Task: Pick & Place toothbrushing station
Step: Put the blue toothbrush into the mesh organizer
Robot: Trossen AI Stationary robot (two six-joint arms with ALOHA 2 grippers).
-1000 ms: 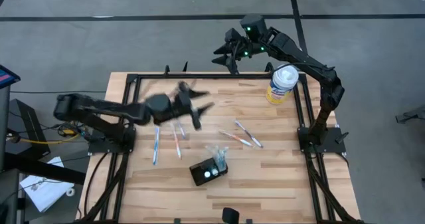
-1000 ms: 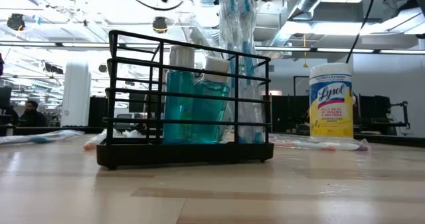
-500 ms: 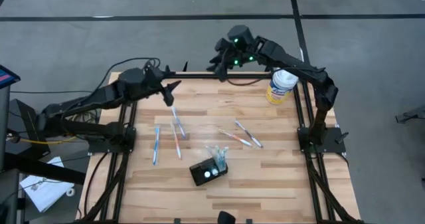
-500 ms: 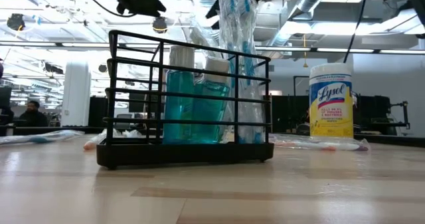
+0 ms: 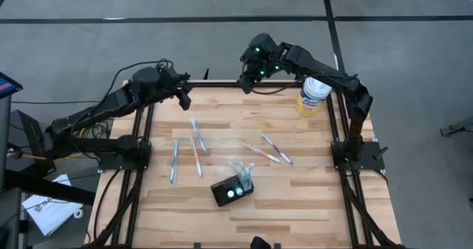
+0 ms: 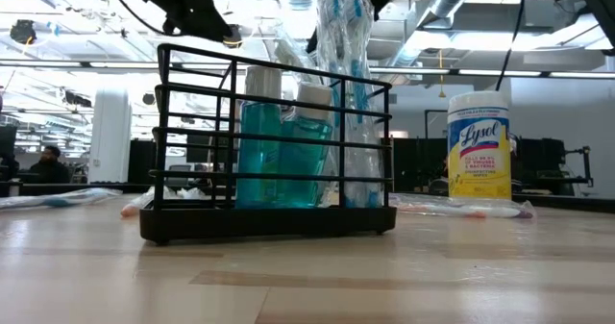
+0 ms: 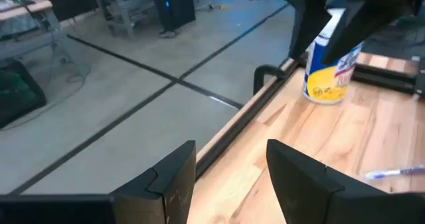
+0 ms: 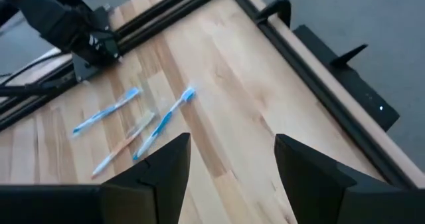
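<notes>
Sitting untouched near the wooden worktop's [image 5: 310,197] front, the black wire-framed toothbrushing station [image 5: 232,190] lies well apart from both empty, spread hands, left hand [image 5: 184,97] and right hand [image 5: 247,84], at the far edge.

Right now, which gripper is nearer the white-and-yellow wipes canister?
The right gripper. It hangs over the table's far edge, a short way from the white-and-yellow wipes canister. The left gripper sits at the far-left corner, much farther away. Both are open and empty.

A black wire toothbrushing station [image 6: 264,151] holds blue bottles [image 6: 283,146], perhaps wrapped toothbrushes; a wipes canister [image 6: 479,146] stands behind.
</notes>
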